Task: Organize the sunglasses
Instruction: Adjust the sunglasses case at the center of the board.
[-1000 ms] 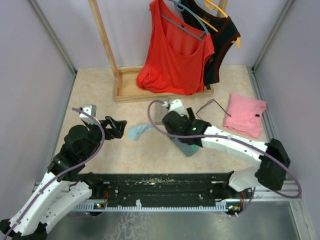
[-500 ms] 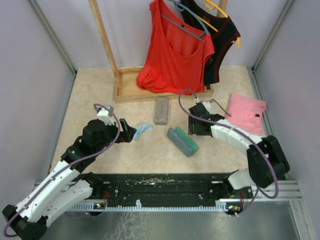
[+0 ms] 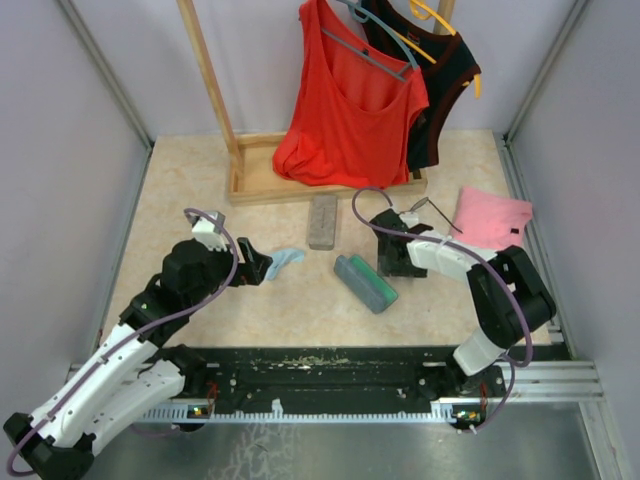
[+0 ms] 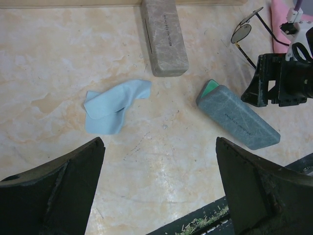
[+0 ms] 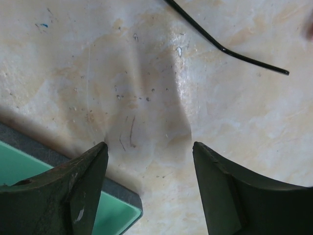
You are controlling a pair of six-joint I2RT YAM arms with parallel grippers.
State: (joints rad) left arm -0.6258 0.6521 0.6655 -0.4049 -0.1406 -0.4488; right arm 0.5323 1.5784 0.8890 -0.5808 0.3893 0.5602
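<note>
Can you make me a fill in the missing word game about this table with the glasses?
The wiping cloth is light ____.
The folded fabric beside the sunglasses is ____.
The left pincer and the right pincer are both ____, holding nothing.
The top hanging in front is ____.
Missing words: blue, pink, open, red.

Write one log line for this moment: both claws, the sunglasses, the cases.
left claw open, empty, near cloth | right claw open, empty, between sunglasses and green-lined case | sunglasses on table, uncased
</note>
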